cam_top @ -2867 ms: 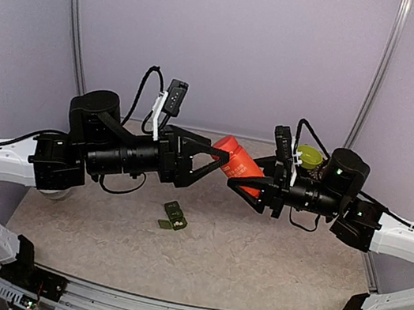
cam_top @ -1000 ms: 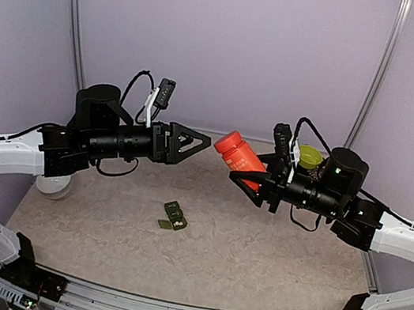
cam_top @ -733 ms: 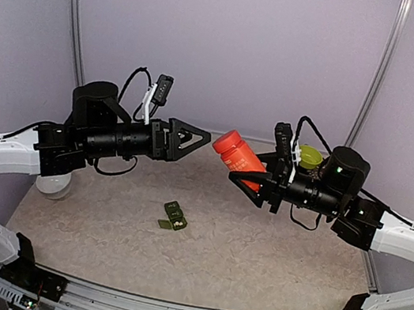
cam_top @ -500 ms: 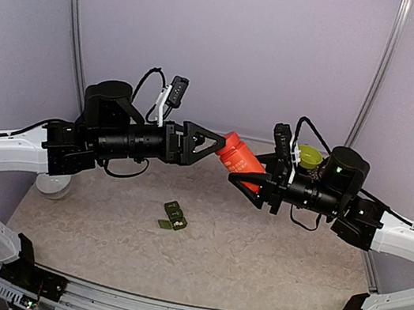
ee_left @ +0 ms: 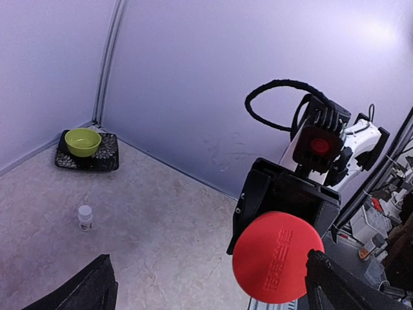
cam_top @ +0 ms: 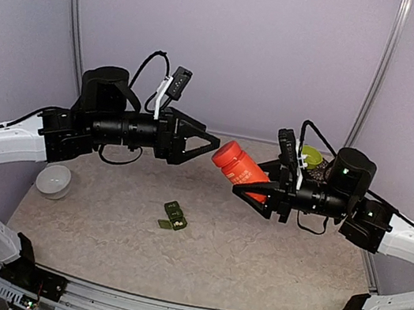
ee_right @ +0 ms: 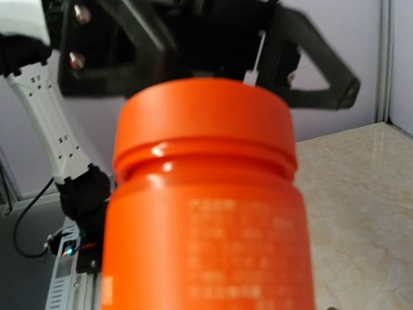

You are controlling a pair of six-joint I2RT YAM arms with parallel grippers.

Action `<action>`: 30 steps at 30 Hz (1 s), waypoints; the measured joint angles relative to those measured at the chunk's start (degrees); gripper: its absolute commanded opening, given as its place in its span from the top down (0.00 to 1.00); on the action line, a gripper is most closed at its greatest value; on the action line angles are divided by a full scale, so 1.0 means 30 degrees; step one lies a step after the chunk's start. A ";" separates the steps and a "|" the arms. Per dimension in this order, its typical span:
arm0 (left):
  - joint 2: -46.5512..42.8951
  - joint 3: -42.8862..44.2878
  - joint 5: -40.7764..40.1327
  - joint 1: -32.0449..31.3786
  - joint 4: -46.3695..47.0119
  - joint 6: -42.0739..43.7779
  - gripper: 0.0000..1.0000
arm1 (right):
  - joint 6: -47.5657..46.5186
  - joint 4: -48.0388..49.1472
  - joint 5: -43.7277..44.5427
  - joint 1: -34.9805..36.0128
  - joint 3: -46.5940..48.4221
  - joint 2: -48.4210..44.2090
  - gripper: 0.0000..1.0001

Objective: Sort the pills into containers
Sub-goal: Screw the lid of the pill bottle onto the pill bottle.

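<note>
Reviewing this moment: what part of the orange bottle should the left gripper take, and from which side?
The cap of the orange bottle, head-on along its axis. The right gripper clamps the body, the round cap facing the open left gripper, whose fingers can likely close across the cap's sides.

Pale lilac matte walls [cam_top: 235, 40] close in on three sides, with a slim grey metal tube [cam_top: 74, 19] rising up the left corner and a second grey tube [cam_top: 379, 73] curving up the right one. Down below, the mottled beige stone-look tabletop [cam_top: 253, 259] runs back to meet those walls, and a silver aluminium rail [cam_top: 180, 308] edges it along the near side. The light falls soft and even across it all, and in the left wrist view a hazy bright patch [ee_left: 381, 29] glows on the wall at upper right.
</note>
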 measured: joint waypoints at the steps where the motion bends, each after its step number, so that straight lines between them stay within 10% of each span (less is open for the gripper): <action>1: 0.0117 0.0284 0.0423 0.0029 -0.0211 0.0073 0.01 | -0.0066 -0.0182 -0.0117 0.0007 0.0000 -0.0095 1.00; 30: 0.2674 0.2973 0.5027 -0.0801 -0.3628 0.1260 0.11 | -0.0925 -0.1348 -0.0495 0.0036 -0.0007 -0.0430 1.00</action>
